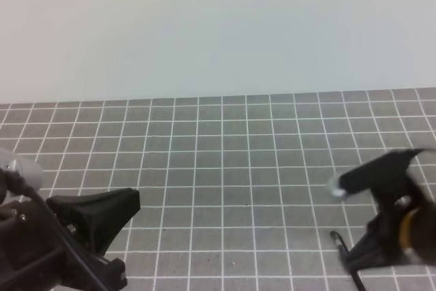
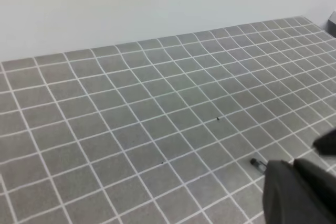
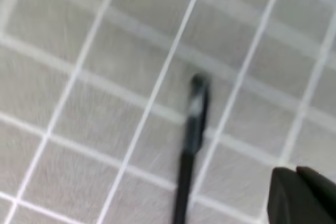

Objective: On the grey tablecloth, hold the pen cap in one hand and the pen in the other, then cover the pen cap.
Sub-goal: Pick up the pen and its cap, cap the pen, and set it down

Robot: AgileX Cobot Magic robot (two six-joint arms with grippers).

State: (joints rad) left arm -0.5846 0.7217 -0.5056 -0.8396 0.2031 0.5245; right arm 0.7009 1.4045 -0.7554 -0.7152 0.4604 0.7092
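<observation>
- Grey tablecloth [image 1: 225, 168], flat, thin white grid.
- Pen [image 3: 191, 129], slim black stick, lies on cloth beneath my right gripper [image 1: 371, 247]; can't tell its opening.
- My left gripper [image 1: 102, 226] fully closed, empty.

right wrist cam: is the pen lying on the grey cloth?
Yes. The pen lies flat on the grey tablecloth, across the white grid lines, with nothing closed around the part that shows.

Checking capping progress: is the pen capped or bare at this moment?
Capped, as far as shows. The pen lies on the grey tablecloth with its tip covered in the blurred right wrist view; the cap is on that end.
</observation>
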